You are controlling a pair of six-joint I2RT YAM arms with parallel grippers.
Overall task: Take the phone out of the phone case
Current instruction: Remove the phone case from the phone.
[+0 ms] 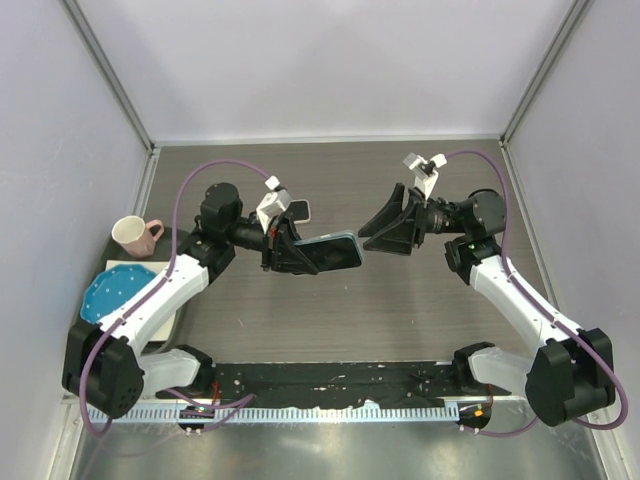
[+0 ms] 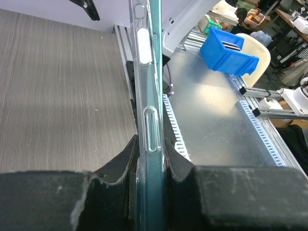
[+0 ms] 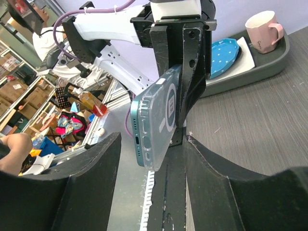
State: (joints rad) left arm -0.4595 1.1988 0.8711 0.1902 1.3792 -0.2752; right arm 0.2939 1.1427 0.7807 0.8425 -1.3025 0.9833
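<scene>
At 9 o'clock on the dark wood-grain table you had a shallow dark grey tray. It carried a cream mug with a pink handle at its far end, and toward 6 o'clock from the mug a blue plate speckled with white dots lying on a white sheet. Off the table, in your left wrist view, a blue plastic bin sat tilted with dark flat items inside; you could not tell what they were. The teal phone was up off the table near its centre, still seated in the clear plastic case, whose back showed a ring mark and whose side had moulded button covers. Your left gripper was clamped across the cased phone's two faces, with the free end pointing toward 3 o'clock. Your right gripper sat just off that free end with its fingers spread wide and holding nothing; the phone's bottom edge, with its port, lay between them in the right wrist view, and contact could not be made out.
</scene>
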